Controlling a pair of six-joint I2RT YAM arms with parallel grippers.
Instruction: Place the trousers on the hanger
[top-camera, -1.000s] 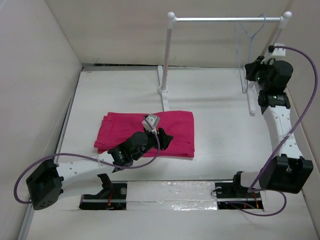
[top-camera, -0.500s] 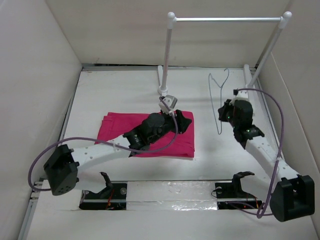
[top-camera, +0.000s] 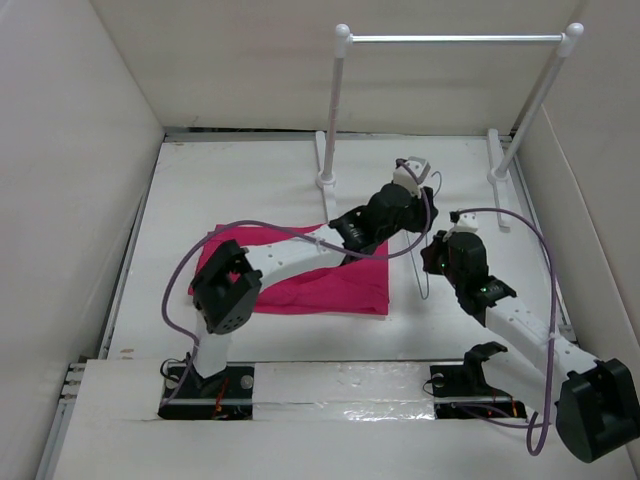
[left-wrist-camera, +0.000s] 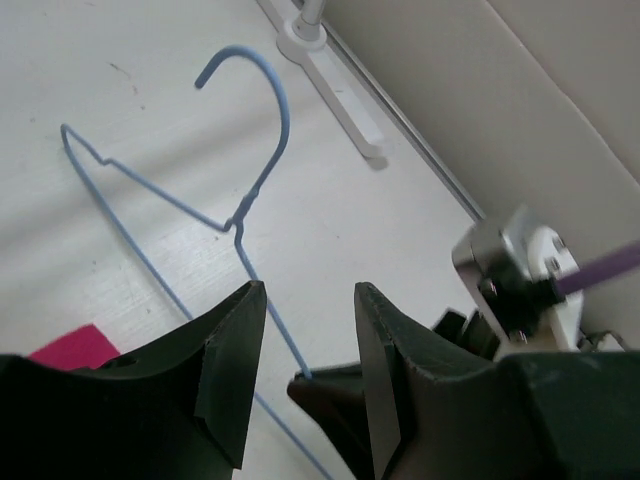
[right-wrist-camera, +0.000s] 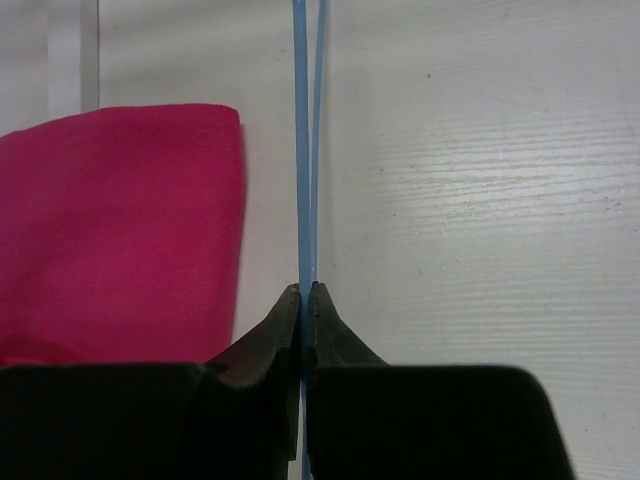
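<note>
Status: my right gripper (right-wrist-camera: 303, 290) is clamped on the hanger (right-wrist-camera: 303, 150), pinching the thin blue wire low down. The hook end points away toward the rack (top-camera: 450, 39). Hanger sits low over the table (top-camera: 240, 180), just beside the right edge of the trousers (top-camera: 330, 285). Those lie flat, untouched by either arm.

Left gripper (left-wrist-camera: 308, 300) is reaching across with its fingers spread, nothing in them. In its wrist view the wire runs into the gap below the neck. I can't tell whether it's truly between the pads.

I read this as a hanger handover or regrasp, with threading not started. Next I'd want the left centred on the wire before closing. One arm then has to go for a trouser leg.
</note>
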